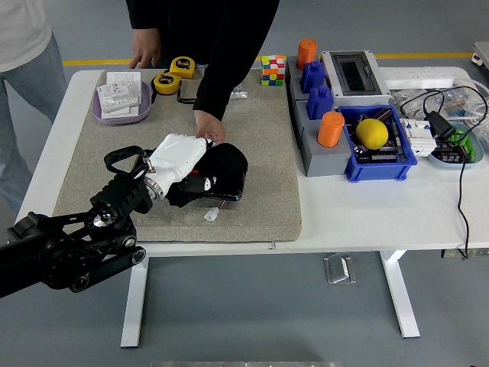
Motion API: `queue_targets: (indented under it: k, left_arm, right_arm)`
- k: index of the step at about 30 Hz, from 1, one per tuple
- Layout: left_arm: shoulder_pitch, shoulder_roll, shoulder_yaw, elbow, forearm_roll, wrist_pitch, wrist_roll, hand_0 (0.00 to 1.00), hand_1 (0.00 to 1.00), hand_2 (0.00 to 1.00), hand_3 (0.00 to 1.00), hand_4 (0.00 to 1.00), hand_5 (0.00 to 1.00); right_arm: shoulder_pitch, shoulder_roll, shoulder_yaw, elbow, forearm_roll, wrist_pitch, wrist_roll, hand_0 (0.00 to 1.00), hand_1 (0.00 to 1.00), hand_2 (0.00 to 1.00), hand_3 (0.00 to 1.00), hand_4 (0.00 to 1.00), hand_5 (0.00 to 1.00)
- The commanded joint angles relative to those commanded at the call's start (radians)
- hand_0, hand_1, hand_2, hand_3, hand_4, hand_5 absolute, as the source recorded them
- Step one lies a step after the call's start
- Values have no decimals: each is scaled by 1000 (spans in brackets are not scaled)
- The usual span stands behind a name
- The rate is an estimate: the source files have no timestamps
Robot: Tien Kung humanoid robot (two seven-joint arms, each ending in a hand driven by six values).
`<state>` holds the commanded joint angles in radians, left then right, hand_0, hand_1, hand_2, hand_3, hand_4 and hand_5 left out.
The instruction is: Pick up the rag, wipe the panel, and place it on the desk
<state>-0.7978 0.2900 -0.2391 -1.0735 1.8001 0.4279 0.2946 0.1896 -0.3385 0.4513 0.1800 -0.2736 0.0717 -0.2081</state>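
Our left hand (183,157) presses the black rag (221,164) it grips onto the dark panel (229,187), mid-mat on the desk (367,206). A person's hand (208,128) touches the rag at its 11 o'clock edge.

Two yellow tape measures (175,73), two orange cylinders (331,128), one yellow ball (372,133), seemingly one rag (221,162)
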Motion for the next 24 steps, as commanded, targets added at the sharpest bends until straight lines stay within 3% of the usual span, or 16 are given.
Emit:
queue_targets:
  k: [15, 24]
  left_arm:
    - [-13, -19, 27, -13, 1, -5, 11, 315, 258, 333, 552, 496, 141]
    - [-13, -7, 6, -17, 12, -8, 15, 314, 257, 333, 552, 496, 140]
  right_arm:
    - [2, -3, -8, 0, 1, 1, -1, 793, 697, 722, 669, 998, 509]
    - [0, 0, -8, 0, 6, 0, 0, 793, 697, 722, 669, 998, 509]
